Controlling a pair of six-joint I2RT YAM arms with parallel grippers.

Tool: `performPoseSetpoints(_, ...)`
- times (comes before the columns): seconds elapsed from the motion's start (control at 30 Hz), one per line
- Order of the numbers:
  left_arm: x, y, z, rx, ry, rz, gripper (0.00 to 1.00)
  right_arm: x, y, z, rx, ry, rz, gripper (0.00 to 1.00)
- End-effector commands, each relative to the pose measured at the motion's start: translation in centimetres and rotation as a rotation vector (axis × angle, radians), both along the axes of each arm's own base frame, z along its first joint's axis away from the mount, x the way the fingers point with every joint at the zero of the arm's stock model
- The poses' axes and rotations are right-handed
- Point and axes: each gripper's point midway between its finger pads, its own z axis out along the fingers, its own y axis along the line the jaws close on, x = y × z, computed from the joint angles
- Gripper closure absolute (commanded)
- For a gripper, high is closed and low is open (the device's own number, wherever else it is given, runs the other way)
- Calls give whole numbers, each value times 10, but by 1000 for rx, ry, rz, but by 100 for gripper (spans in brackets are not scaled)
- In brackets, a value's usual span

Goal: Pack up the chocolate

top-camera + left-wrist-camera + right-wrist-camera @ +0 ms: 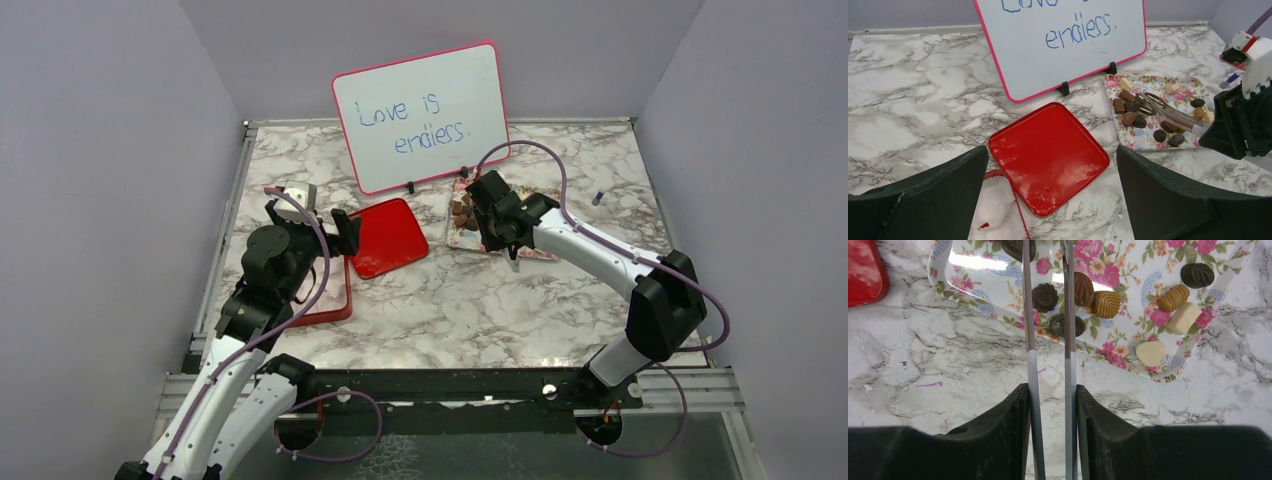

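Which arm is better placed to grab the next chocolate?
Right. The right gripper holds tongs that reach over the floral tray, among the chocolate. The left gripper is open and empty by the red lid, away from the tray.

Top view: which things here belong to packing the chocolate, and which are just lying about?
Belongs to the job: chocolate; flowered tray under it; metal tongs held in the right gripper; red box; red lid.
Just lying about: whiteboard reading "Love is endless."; small blue pen-like item near the right wall.
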Motion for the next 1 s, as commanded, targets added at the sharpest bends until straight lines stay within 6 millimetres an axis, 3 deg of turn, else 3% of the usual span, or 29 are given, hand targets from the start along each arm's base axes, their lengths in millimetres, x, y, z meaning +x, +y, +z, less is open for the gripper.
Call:
performPoseSetpoints(0.0,-2,3,6,5,-23,12,1,6,-1,16,9,-23,-13,66)
performPoseSetpoints(0.13,-3,4,5,9,-21,16,1,6,-5,27,14,-48,-13,69)
performPoseSetpoints(0.37,-1,7,5,13,-22,35,1,2,-6,24,21,-26,6,71)
performPoseSetpoints(0.57,0,7,3,16,-14,35,1,2,-5,36,40,-55,21,73)
performPoseSetpoints(0.97,-1,12,7,12,-31,62,1,-2,-11,40,36,-60,7,74)
